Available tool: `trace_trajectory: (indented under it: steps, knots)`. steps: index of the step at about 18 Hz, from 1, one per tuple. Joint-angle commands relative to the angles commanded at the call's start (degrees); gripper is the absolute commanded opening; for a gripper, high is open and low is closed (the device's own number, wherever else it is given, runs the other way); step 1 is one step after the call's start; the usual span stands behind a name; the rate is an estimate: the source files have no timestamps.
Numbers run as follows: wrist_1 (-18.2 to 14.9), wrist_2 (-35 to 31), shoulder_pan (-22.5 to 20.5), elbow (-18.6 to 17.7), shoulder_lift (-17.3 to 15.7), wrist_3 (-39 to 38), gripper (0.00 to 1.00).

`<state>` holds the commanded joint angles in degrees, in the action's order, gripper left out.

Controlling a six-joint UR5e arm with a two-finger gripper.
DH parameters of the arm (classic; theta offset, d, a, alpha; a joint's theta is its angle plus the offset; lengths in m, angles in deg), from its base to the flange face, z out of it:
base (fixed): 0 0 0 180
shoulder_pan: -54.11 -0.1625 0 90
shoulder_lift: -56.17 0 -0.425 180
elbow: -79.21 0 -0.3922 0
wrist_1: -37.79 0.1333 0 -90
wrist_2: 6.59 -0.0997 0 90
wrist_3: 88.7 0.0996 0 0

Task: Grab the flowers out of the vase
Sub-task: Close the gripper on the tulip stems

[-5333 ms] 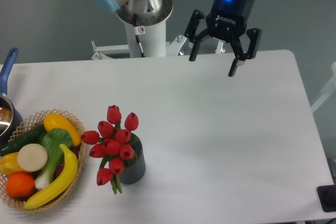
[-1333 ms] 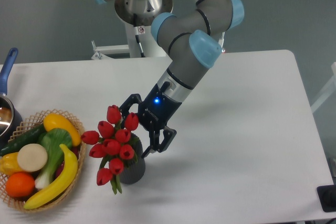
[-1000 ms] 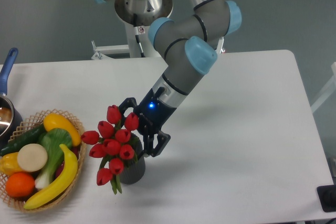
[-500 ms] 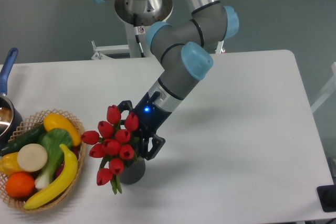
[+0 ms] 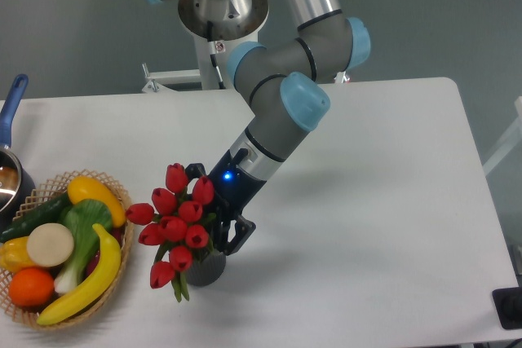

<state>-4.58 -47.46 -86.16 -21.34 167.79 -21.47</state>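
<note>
Here the gripper (image 5: 214, 213) is closing in on the flowers (image 5: 175, 222), which stand in the vase (image 5: 208, 266) right against it.

Its jaws are spread, one finger (image 5: 236, 234) showing just beside the vase rim and the other mostly hidden behind the red buds, so nothing is grasped and the bunch sits in the vase, leaning away from the tool toward the wicker basket (image 5: 116, 193) of fruit and vegetables beyond it. By my reading this is the last of the approach; the next move calls for clenching on the stems or lower buds between the fingers, then lifting straight up so the light vase does not tip or ride along. The white table (image 5: 367, 201) stretches bare behind the arm, a grey wall (image 5: 457, 14) backs the room, and a blue-handled pot (image 5: 10, 120) sits at the far edge past the basket.
</note>
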Motion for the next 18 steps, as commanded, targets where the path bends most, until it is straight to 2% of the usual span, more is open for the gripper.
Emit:
trace_trajectory:
  steps: [3, 5, 11, 18]
  knots:
    - [0.00, 0.26, -0.09, 0.00, -0.18, 0.00, 0.63]
    - [0.00, 0.26, -0.09, -0.09, -0.18, 0.00, 0.60]
    - [0.09, 0.79, -0.18, -0.35, -0.35, 0.09, 0.56]
    - [0.09, 2.28, -0.53, -0.70, -0.53, 0.35, 0.55]
